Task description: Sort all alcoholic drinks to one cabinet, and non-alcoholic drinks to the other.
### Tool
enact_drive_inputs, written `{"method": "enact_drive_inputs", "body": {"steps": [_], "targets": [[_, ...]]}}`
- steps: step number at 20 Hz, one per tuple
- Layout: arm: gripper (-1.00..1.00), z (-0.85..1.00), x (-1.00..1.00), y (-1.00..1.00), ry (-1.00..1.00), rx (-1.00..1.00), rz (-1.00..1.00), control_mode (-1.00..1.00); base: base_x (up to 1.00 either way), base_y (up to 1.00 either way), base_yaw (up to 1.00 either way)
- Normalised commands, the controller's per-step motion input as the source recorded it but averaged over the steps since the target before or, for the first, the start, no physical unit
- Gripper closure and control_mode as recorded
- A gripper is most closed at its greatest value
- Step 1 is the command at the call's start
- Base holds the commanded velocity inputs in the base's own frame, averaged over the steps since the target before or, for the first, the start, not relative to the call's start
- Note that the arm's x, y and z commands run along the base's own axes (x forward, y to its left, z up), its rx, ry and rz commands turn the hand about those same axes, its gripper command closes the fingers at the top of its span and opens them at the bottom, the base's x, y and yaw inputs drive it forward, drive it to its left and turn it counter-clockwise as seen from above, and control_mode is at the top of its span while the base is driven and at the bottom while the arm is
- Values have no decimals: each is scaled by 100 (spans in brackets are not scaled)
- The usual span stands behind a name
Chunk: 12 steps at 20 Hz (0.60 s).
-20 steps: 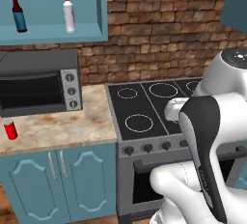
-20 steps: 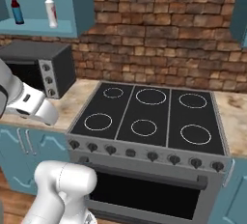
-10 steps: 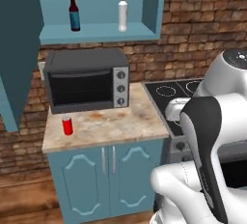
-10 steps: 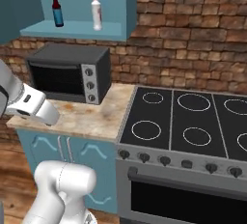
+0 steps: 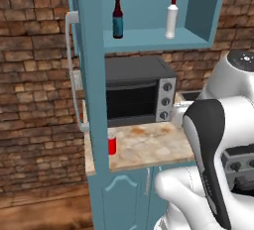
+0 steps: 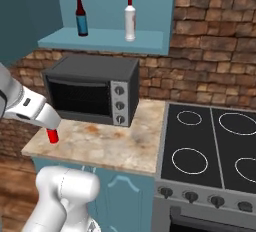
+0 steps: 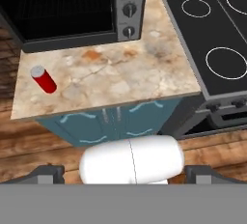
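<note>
Red can (image 7: 44, 79) sits on the counter (image 7: 120, 80) well ahead of the claw (image 7: 124, 172), off to its left | claw wide open, holding nothing | can looks light, stiff, slick-sided, so I'd squeeze mid-body | both bottles up on the shelf (image 6: 100, 40)

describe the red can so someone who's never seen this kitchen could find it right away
Start at the black toaster oven on the speckled stone counter, left of the stove. In front of the oven's left end, near the counter's edge, stands the red can. It is small, plain red with a silver top, alone on the countertop.
</note>
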Motion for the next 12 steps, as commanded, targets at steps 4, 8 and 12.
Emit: {"method": "enact_drive_inputs", "body": {"steps": [4, 8, 12], "targets": [[-100, 0, 0, 0, 0, 0, 0, 100, 58, 21, 0], [-100, 0, 3, 0, 0, 0, 4, -100, 15, 0, 1], [-100, 0, 0, -3, -3, 6, 28, -100, 0, 0, 0]]}}
